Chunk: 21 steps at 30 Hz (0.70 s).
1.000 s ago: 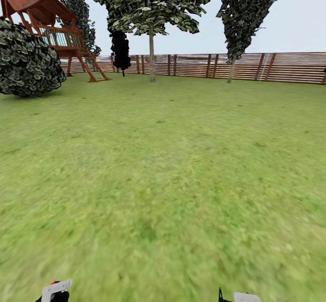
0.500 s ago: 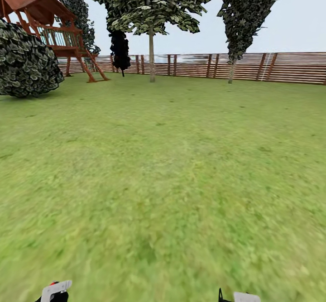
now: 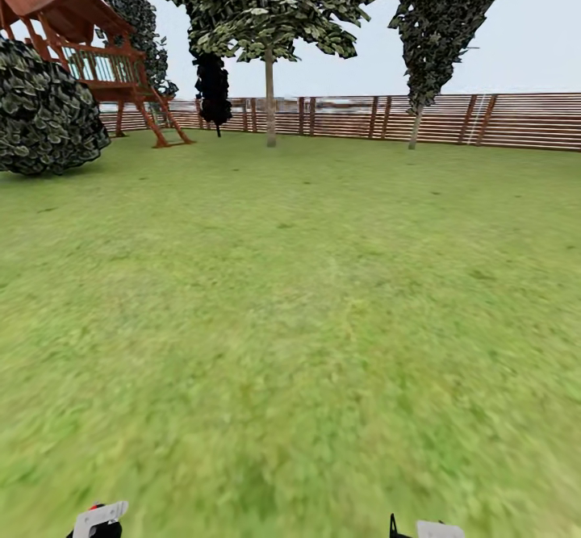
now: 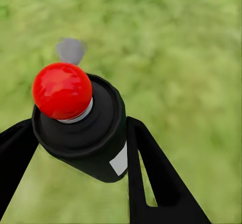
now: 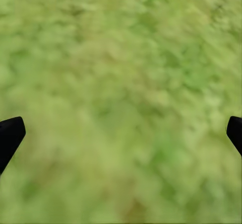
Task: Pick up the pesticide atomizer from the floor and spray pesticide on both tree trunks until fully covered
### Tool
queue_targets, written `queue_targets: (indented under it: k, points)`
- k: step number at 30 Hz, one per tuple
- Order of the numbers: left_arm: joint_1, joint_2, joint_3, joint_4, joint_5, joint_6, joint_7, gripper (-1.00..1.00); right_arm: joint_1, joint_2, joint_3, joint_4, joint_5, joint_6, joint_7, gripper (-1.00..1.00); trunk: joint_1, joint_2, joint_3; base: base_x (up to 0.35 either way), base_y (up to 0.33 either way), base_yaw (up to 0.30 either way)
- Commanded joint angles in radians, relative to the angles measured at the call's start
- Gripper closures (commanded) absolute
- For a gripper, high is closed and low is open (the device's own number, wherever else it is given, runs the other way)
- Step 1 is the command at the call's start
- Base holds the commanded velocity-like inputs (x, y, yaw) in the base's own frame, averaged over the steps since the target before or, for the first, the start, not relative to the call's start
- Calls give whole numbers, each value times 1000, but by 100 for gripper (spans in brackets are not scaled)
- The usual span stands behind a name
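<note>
Crossing the lawn [image 3: 307,296], atomizer in hand
Left gripper [image 4: 75,148] clamps the atomizer [image 4: 80,123]; right gripper [image 5: 121,133] gapes wide, holding nothing. 2 trees [image 3: 269,102] [image 3: 415,123] stand far ahead by the fence [image 3: 516,123].

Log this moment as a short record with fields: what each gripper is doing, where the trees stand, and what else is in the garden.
left gripper: shut on the black pesticide atomizer with a red ball top
right gripper: open, dark fingertips wide apart above the blurry green grass lawn
trees: two tall bare-trunked trees, one ahead and one to its right, both far off by the brown slatted wooden fence
pesticide: no white specks visible
other: round dark bush and red-brown wooden play tower at far left
</note>
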Motion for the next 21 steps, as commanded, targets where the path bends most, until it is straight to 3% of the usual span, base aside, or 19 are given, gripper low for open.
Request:
queue_targets:
  k: [1, 21]
  points:
    - [0, 0, 0, 0, 0, 0, 0, 100, 0, 0, 0, 0, 0, 0, 0, -100, 0, 0, 0, 339, 0, 0]
    - [0, -1, 0, 1, 0, 0, 0, 100, 0, 0, 0, 0, 0, 0, 0, -100, 0, 0, 0, 339, 0, 0]
